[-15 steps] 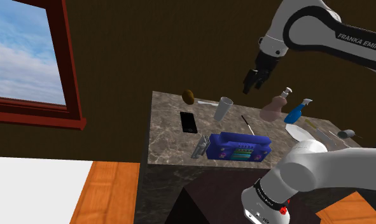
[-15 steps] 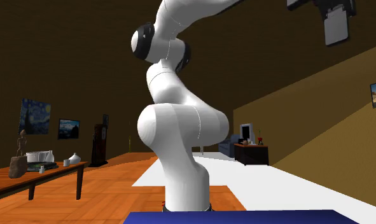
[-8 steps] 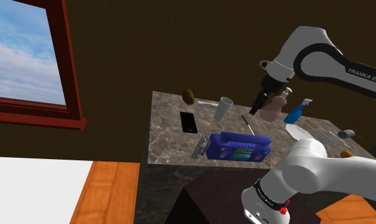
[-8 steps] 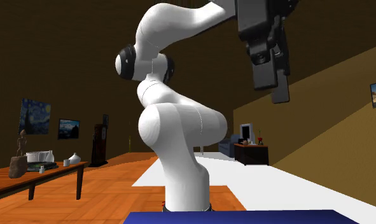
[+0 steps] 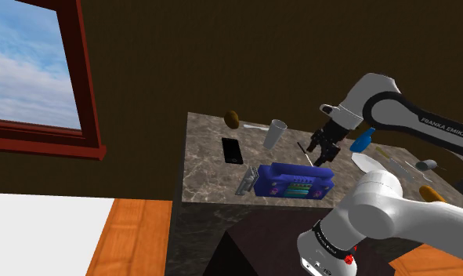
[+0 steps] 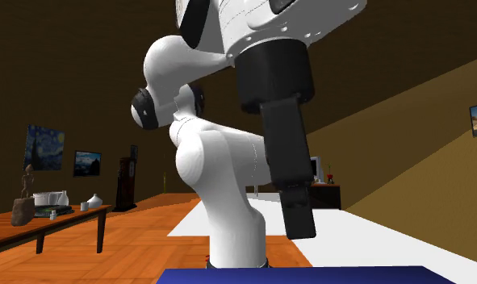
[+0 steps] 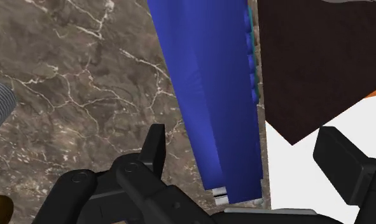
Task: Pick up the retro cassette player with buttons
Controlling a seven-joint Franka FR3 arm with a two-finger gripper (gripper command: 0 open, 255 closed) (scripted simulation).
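Observation:
The cassette player [image 5: 294, 182] is a long blue box with coloured buttons on its front, lying near the front edge of the marble table [image 5: 206, 168]. My black gripper [image 5: 321, 154] hangs just above its end toward the shoulder view's right. In the wrist view the blue player [image 7: 221, 95] runs lengthwise between my two fingers [image 7: 153, 149], which stand wide apart and do not touch it. The gripper [image 7: 243, 159] is open. In the second exterior view one black finger [image 6: 297, 194] hangs over the player's blue top [image 6: 301, 275].
On the table stand a black phone [image 5: 232, 150], a grey cup [image 5: 277, 133], a brown round object [image 5: 233, 118], a blue spray bottle [image 5: 363, 139], a white plate [image 5: 365, 162] and a silver item [image 5: 244, 182] beside the player. The table's front edge is close in front of the player.
The arm has come down from high above the table; the gripper now sits low over the blue player's end, fingers still apart. Nothing on the table has moved.

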